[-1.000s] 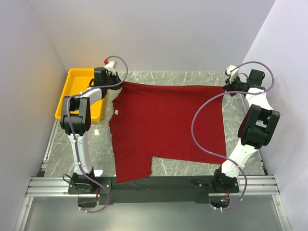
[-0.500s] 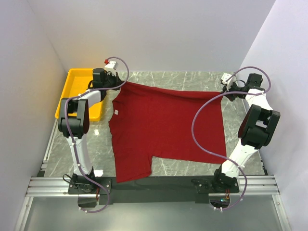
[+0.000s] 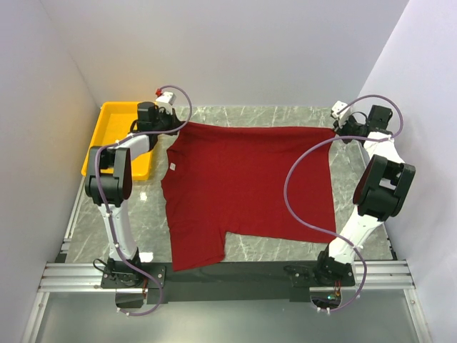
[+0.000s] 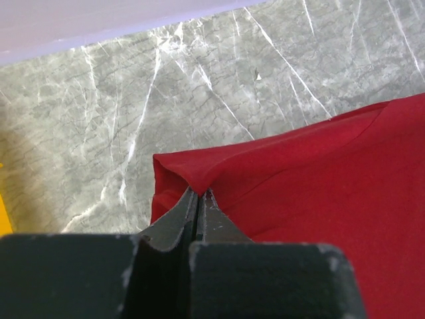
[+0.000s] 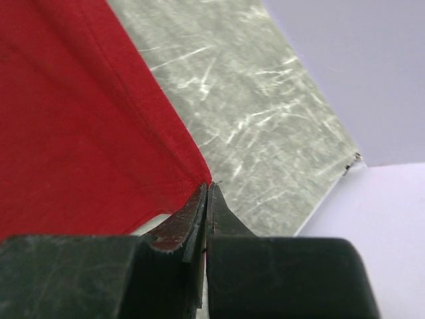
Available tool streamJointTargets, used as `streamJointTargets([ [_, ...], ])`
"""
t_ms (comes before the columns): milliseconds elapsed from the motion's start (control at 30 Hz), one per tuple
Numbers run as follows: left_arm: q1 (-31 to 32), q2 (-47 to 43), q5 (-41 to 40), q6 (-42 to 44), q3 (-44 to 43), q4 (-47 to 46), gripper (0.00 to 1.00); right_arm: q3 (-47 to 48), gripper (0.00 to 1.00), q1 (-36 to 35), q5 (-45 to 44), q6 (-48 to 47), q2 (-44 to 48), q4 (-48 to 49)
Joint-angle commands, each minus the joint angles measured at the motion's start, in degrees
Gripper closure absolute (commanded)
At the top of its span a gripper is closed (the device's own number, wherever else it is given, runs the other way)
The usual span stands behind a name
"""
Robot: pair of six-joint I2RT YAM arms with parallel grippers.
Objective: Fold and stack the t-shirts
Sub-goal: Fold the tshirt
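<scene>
The dark red t-shirt (image 3: 243, 186) lies spread on the marble table, its white neck label (image 3: 172, 166) at the left side. Its far edge is stretched in a straight line between my two grippers. My left gripper (image 3: 183, 126) is shut on the far left corner; the left wrist view shows the red cloth (image 4: 319, 173) bunched at the closed tips of the left gripper (image 4: 199, 194). My right gripper (image 3: 335, 131) is shut on the far right corner. In the right wrist view the t-shirt (image 5: 80, 119) ends exactly at the pinched tips of the right gripper (image 5: 208, 187).
A yellow tray (image 3: 118, 139) sits at the far left of the table, beside my left arm. White walls close in the table at the back and on both sides. The near edge of the shirt reaches the black rail (image 3: 243, 271) by the arm bases.
Half a second ago the shirt's far edge sagged and the right gripper sat slightly lower; now that edge is straight and taut again. Both grippers have stayed shut on their corners.
</scene>
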State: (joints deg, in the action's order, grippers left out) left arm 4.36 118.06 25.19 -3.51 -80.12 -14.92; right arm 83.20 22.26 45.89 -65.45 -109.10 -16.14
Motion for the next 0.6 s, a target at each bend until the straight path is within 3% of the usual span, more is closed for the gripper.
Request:
streamJointTargets([
  [0, 0.2, -3.9, -0.8, 2.2, 0.1, -1.2, 0.99, -0.2, 1.0, 0.0, -2.7, 3.0, -0.1, 5.6],
  [567, 2.7, -3.2, -7.6, 6.3, -1.3, 1.2, 0.99, -0.6, 1.0, -1.4, -4.9, 3.5, -2.7, 7.4],
])
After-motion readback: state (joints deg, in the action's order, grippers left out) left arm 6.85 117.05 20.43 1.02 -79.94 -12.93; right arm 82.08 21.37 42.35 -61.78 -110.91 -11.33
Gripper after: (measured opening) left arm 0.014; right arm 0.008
